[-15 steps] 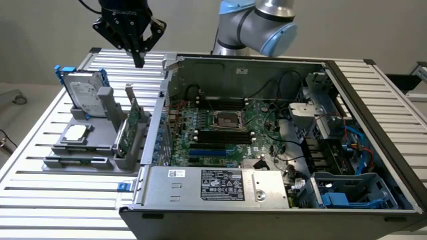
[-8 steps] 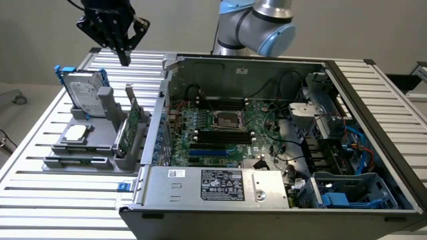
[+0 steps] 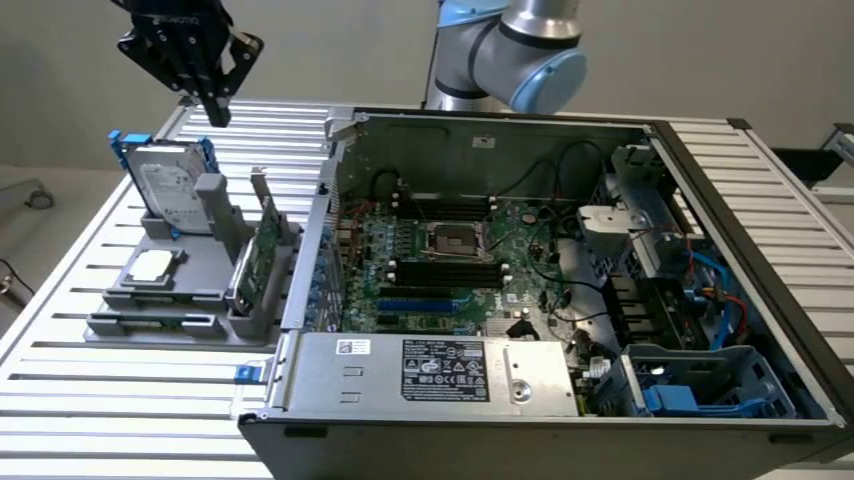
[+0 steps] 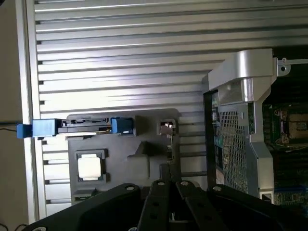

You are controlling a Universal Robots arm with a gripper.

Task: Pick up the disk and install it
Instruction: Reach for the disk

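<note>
End effector (image 3: 214,110), pressed together and empty, hovers above the upright disk (image 3: 167,185).

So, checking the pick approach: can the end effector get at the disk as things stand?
Probably yes: the end effector hangs above the disk, which stands upright in the grey holder with its top edge bare and nothing between them. Its jaws are shut, though, so they could not straddle it.

- arm (image 3: 497,40): silver-grey tubes, chunky rounded joints with light blue caps (image 3: 550,78)
- pincer (image 3: 216,116): all black, linkage-style fingers (image 3: 210,98), white lettering up top
- small silver screws (image 4: 129,188) dotted on its black housing
</note>
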